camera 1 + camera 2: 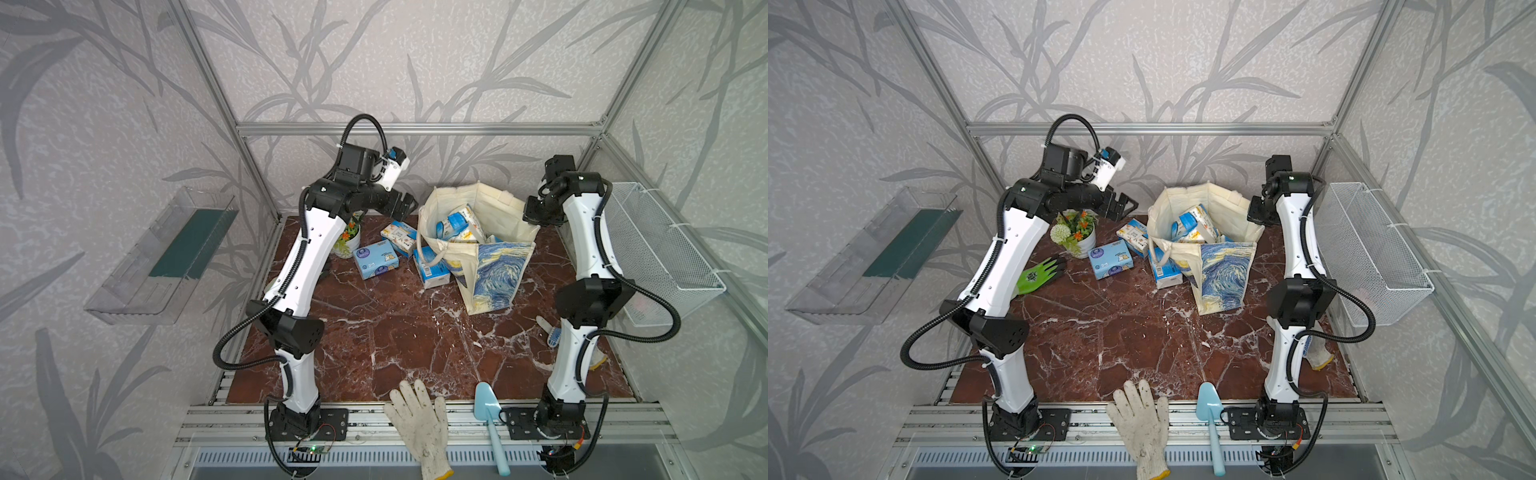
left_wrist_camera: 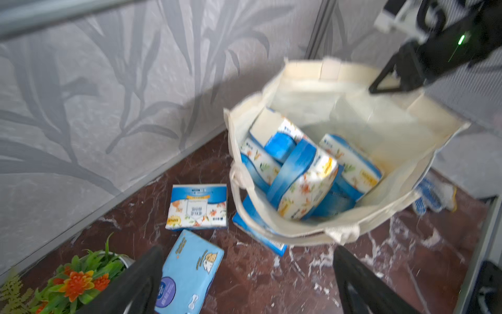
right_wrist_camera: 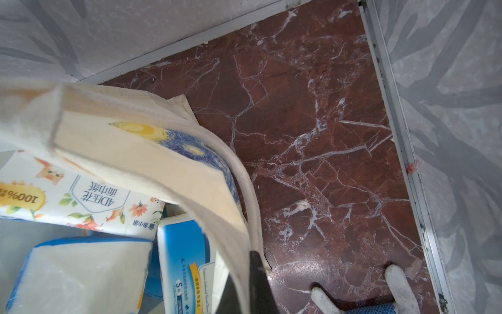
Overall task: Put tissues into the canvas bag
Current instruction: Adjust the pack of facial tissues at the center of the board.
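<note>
Left gripper [image 1: 405, 206] wide open, empty, above three tissue packs [image 1: 377, 259] lying left of the bag [image 1: 494, 270]; others already inside. Right gripper [image 1: 534, 214] closed, prob. pinching the bag's right rim. Packs: light, squashy, slick wrap, so I'd squeeze across the narrow middle.

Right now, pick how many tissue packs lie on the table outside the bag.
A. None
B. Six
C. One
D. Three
D: three lie outside the bag on the table: a pale blue pack, a flowered pack farther back, and a blue pack tucked against the bag.
</note>
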Robot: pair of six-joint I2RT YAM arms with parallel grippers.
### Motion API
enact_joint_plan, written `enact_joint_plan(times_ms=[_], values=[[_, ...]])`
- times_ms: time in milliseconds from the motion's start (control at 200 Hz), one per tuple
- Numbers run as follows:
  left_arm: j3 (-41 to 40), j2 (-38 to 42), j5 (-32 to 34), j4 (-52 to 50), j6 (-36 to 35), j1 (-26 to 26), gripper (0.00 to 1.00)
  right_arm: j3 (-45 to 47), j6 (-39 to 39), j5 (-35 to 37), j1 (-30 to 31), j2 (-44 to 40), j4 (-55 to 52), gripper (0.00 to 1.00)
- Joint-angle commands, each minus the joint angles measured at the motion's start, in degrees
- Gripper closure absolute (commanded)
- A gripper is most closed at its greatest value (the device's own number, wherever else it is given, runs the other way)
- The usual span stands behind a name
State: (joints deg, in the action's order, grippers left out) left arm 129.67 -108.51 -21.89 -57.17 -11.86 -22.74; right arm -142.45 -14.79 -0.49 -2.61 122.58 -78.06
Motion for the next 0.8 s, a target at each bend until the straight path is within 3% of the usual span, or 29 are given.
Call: enact_joint_plan(times_ms=[0, 190, 405, 795], values=[[-8.13, 1.79, 2.07, -4.82, -10.32, -0.37, 0.03, -0.40, 0.10, 1.11, -0.53, -0.02, -2.49, 0.97], [-9.97, -0.13, 10.66, -7.88, -14.89, -0.24, 0.01, 0.29, 0.46, 1.40, -0.94, -0.80, -2.44, 0.97], [-8.86, -4.99, 13.17, -8.15, -20.94, 1.48, 0.01, 1.30, 1.13, 0.80, -1.34, -1.38, -2.32, 0.97], [7.08, -21.18, 16.03, -15.62, -35.22, 5.58, 0.01, 3.83, 1.41, -0.63, -1.52, -2.17, -0.77, 0.96]])
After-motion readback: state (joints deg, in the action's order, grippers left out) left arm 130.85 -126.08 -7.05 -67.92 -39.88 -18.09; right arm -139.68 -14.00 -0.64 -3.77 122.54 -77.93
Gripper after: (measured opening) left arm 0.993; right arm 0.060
